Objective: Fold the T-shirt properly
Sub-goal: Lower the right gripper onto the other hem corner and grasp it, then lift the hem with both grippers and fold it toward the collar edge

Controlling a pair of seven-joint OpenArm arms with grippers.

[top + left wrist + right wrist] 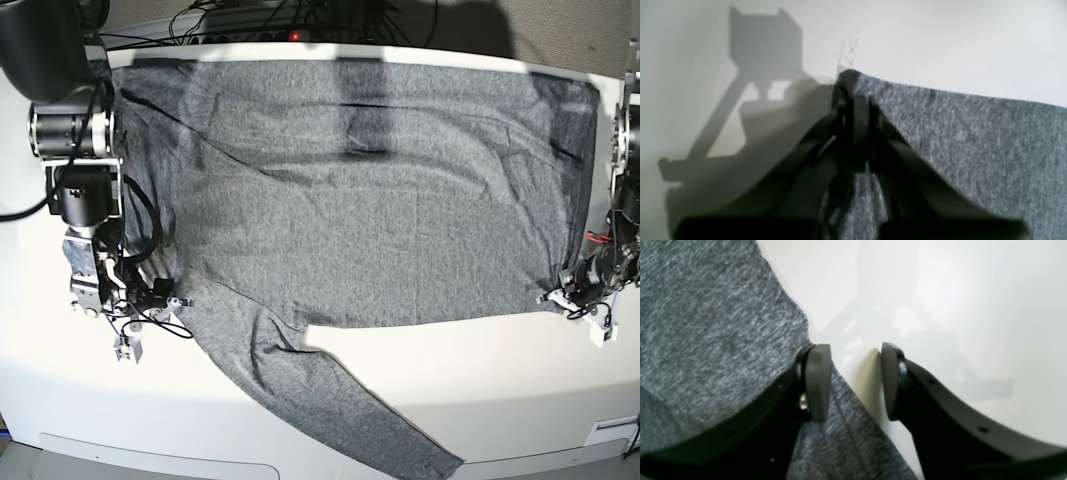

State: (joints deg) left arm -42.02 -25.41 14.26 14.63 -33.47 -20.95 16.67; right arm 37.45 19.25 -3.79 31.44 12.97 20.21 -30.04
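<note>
The T-shirt (pixel 370 200) is found spread nearly flat across the white table (pixel 480 380), its body covering most of the far and middle surface. One long sleeve is seen trailing from the lower left of the body toward the near edge in the base view; wrinkles are noted across the upper half. No fold of the body can be made out, so the task is judged to be at an early stage, with the folding itself not yet carried out.

At the left of the base view, the right claw (pixel 855 383) is positioned at the garment's side edge. In the right wrist view its jaws are parted, one pad (pixel 818 381) resting over the grey fabric and the other on bare table; nothing is pinched between them. A grasp here is judged to be in preparation and not completed — whether the cloth edge will be caught cannot be told.

At the right of the base view, the left claw (pixel 853 110) is clenched on a corner of the T-shirt, as shown in the left wrist view, where the hem is drawn up into a peak at the fingertips.

What is left, as judged: securing the second edge, carrying both across, tucking the sleeves, then the final folds.
</note>
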